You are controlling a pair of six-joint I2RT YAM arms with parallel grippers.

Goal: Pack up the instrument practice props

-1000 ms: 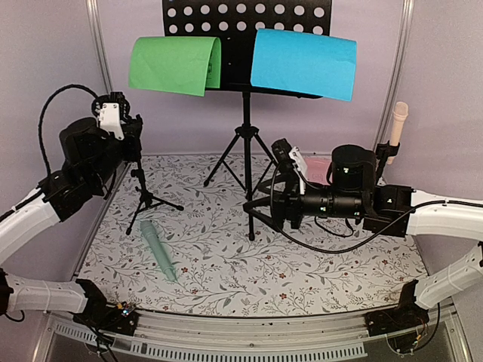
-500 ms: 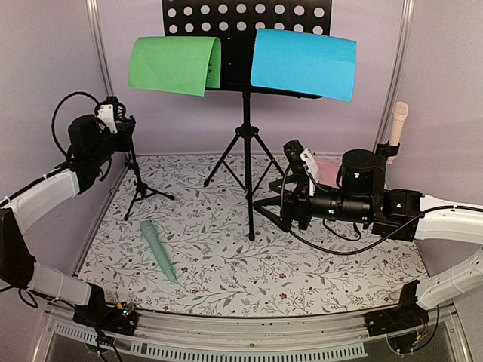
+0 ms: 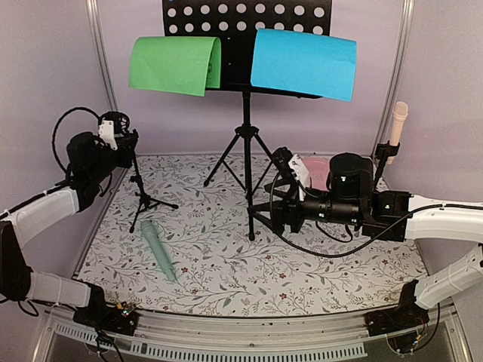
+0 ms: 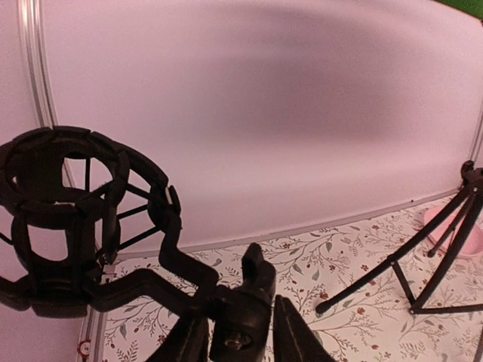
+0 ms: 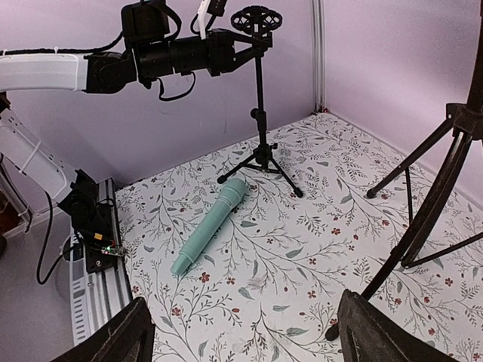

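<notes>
Two black fingers of the left gripper (image 4: pixel 240 341) are clamped on the angled plastic bracket of a mic support (image 4: pixel 136 286). Its round cage of thin struts sits at the gripper's 10 o'clock, clear of the smooth lilac wall and a metal corner post (image 3: pixel 100 53). On the table this slim tripod stands at 9 o'clock, its feet on the floral cloth (image 3: pixel 226 264).

The right gripper (image 5: pixel 249 341) has its matte black fingers spread wide with nothing between them. It hangs well above the cloth near the middle. One foot of the music rack (image 3: pixel 247 19) comes down just by the gripper's right-hand finger, and other legs cross at its 2 o'clock.

The rack is a perforated black metal panel on a thin tripod at 12 o'clock. A green sheet (image 3: pixel 173 65) and a blue sheet (image 3: pixel 302 62) curl over its ledge side by side, both matte paper.

A mint microphone (image 5: pixel 211 224), a smooth tapered cylinder, lies flat at 8 o'clock, apart from both tripods. Bare cloth runs from it toward 5 o'clock, up to the ribbed metal rail (image 3: pixel 249 335) along the near edge.

At 2 o'clock a pink microphone (image 3: pixel 395 132) stands upright in a second mic support (image 3: pixel 385 154) by the right wall. The round pink plate (image 3: pixel 321 167) shows behind the right arm.
</notes>
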